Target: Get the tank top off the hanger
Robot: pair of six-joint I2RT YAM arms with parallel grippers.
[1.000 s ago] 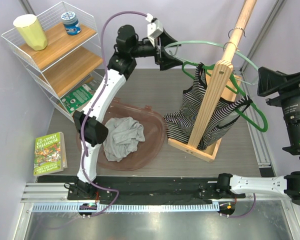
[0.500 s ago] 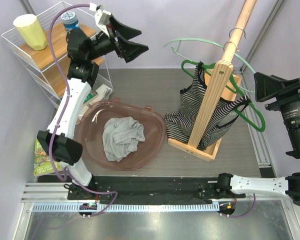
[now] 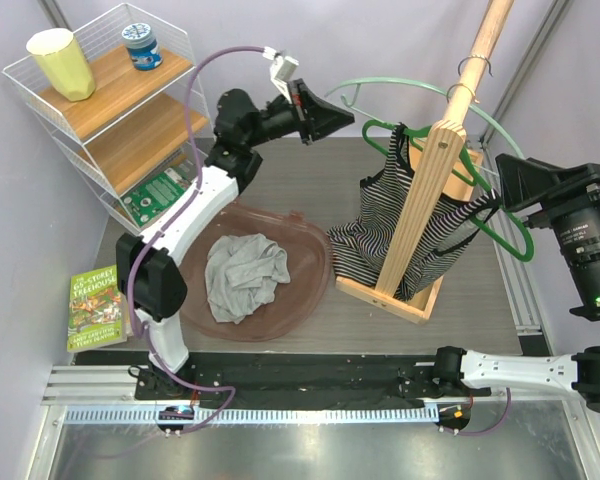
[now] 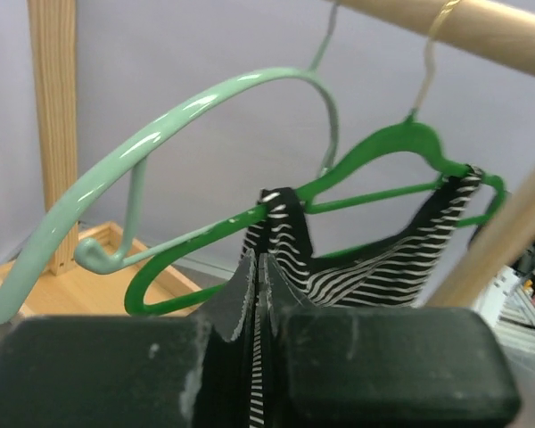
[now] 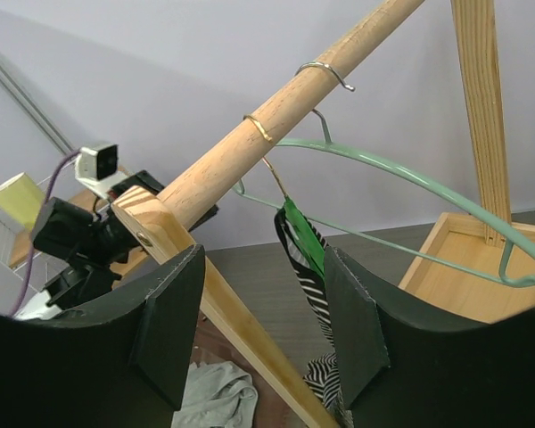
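Note:
The black-and-white striped tank top (image 3: 380,235) hangs on a dark green hanger (image 3: 515,240) from the slanted wooden rail (image 3: 470,75). My left gripper (image 3: 342,117) hovers just left of the hangers, shut with nothing in it. In the left wrist view its closed tips (image 4: 257,267) point at the tank top (image 4: 374,267), which hangs a little beyond them on the hanger (image 4: 401,143). My right gripper (image 3: 502,190) stands open at the hanger's right end. The right wrist view shows the tank top (image 5: 312,294) between its fingers (image 5: 169,330) but farther off.
An empty pale green hanger (image 3: 410,88) hangs beside the dark one. A brown basin (image 3: 310,290) holds a grey garment (image 3: 245,275). A wire shelf (image 3: 100,120) with a yellow cup (image 3: 60,62) and a jar (image 3: 141,45) stands back left. A book (image 3: 98,305) lies at the left.
My left arm swung away toward the shelf with open jaws, then came back to the hangers. Its jaws are now shut. The right gripper has edged slightly left.

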